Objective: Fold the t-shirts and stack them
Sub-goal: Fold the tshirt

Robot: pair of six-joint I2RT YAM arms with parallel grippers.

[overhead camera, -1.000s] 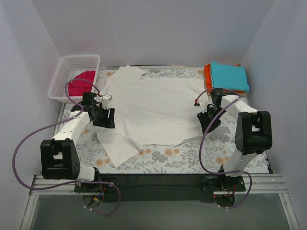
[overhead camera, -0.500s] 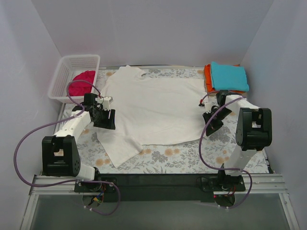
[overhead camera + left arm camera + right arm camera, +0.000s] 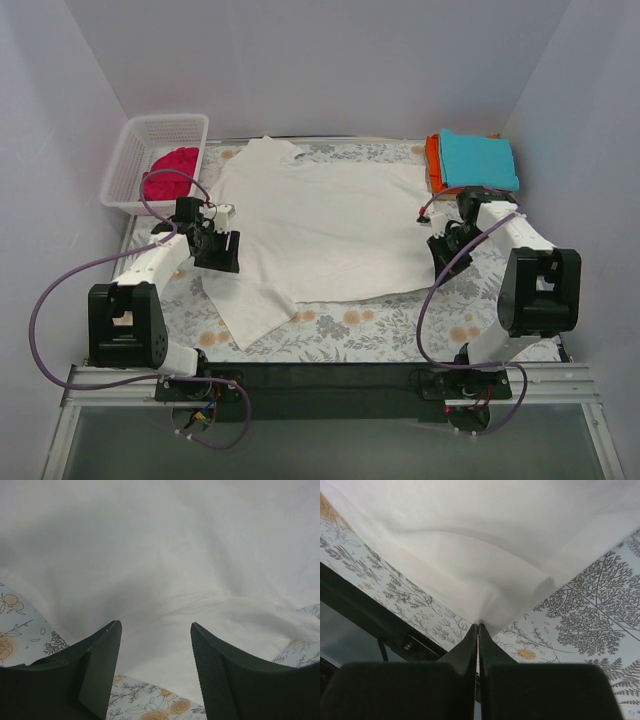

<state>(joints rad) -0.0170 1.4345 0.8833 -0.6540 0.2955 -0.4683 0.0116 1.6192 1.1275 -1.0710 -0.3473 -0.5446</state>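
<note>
Since a second ago, we are logging the right arm's elbow swinging outward and the right gripper (image 3: 444, 247) closing its jaws. In the right wrist view they are now together, pinching a raised fold at the right-hand edge of the off-white t-shirt (image 3: 320, 225). That shirt is lying spread flat across the middle of the floral table covering (image 3: 400, 322), with one sleeve trailing toward the near left. The left gripper (image 3: 155, 627) is hovering at the shirt's left side, jaws standing apart over the cloth. We are listing the magenta t-shirt (image 3: 170, 172) as sitting in the mesh basket (image 3: 166, 119) at far left. The teal t-shirt (image 3: 478, 158) is lying folded atop the orange t-shirt (image 3: 432, 160) at far right.
</note>
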